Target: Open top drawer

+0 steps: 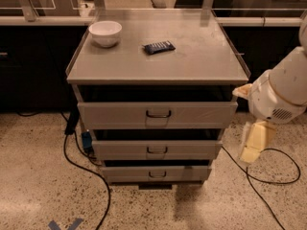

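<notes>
The top drawer is the widest of three grey drawers in a grey cabinet, with a small dark loop handle at its centre. A dark gap shows above its front, under the cabinet top. Two narrower drawers sit below it. My gripper hangs cream-coloured from the white arm, just off the cabinet's right side at about the height of the middle drawer. It touches nothing and holds nothing.
A white bowl and a dark blue packet lie on the cabinet top. Black cables run over the speckled floor at left and right. Dark counters stand behind. A blue tape mark is on the floor.
</notes>
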{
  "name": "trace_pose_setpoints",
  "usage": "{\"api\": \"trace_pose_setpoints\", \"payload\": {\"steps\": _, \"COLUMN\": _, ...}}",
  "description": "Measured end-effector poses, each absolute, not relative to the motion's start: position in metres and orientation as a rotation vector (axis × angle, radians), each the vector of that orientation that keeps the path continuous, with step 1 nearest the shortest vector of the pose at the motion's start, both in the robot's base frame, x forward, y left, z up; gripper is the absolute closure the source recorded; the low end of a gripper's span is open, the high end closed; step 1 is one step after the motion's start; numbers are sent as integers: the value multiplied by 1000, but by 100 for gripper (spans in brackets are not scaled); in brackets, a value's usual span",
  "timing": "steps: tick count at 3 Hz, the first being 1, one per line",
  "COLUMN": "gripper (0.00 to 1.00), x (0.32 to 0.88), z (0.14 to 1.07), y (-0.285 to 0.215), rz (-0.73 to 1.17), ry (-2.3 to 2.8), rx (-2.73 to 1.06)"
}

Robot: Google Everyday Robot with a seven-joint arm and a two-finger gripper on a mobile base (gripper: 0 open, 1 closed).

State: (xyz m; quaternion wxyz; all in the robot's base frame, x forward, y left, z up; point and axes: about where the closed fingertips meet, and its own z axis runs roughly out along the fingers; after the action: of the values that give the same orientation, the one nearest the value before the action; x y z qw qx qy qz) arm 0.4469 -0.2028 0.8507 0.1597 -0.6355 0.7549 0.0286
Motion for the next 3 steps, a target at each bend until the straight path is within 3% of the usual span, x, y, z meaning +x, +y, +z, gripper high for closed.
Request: {"api": "trace_pose_setpoints", "payload": {"steps": 3, "gripper": 0, "x": 483, "z": 762, "y": -187, "rz": 124, "ry": 2085, "rx": -1766}}
